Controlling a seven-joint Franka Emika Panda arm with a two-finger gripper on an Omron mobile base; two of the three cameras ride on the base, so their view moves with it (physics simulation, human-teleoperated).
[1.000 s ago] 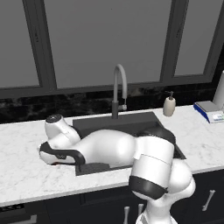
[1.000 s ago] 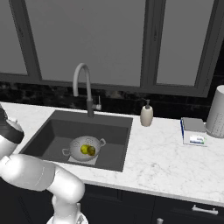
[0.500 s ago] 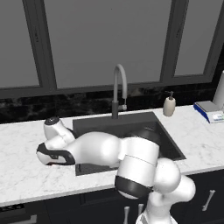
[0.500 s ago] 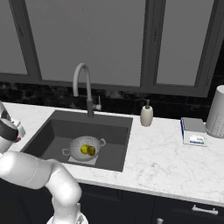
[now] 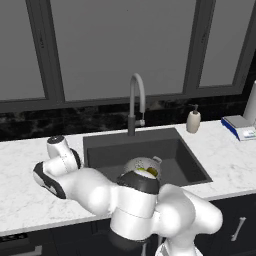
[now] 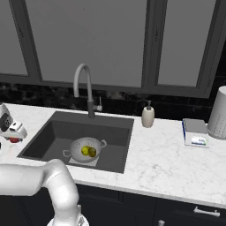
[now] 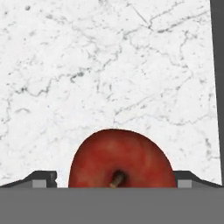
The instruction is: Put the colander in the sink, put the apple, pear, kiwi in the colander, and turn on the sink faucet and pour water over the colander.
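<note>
**Apple Between the Fingers, Colander Waiting in the Sink**

Left base view: arm folded low over the white marble counter (image 5: 20, 210), wrist reaching out left of the sink (image 5: 172, 155). Colander (image 5: 142, 166) standing in the basin, partly masked by the elbow, something yellow-green inside. Sink faucet (image 5: 136, 102) behind, no water running.

Right base view: gripper (image 6: 12, 132) at the far left edge, a patch of red just under it, presumably the apple (image 6: 14, 140). Clear look here into the colander (image 6: 86, 150) on the light grey plate, holding the pear (image 6: 84, 150) and the kiwi (image 6: 92, 152), touching.

Hand view: apple (image 7: 120, 159) seen from above, stem toward the camera, set squarely between the two fingertips (image 7: 43, 178) over bare marble. Fingers flanking the fruit closely; whether clamped on it or merely straddling, impossible to tell. Colander lying well off to the gripper's right, so probably a lift and a rightward carry across the sink rim next.
</note>
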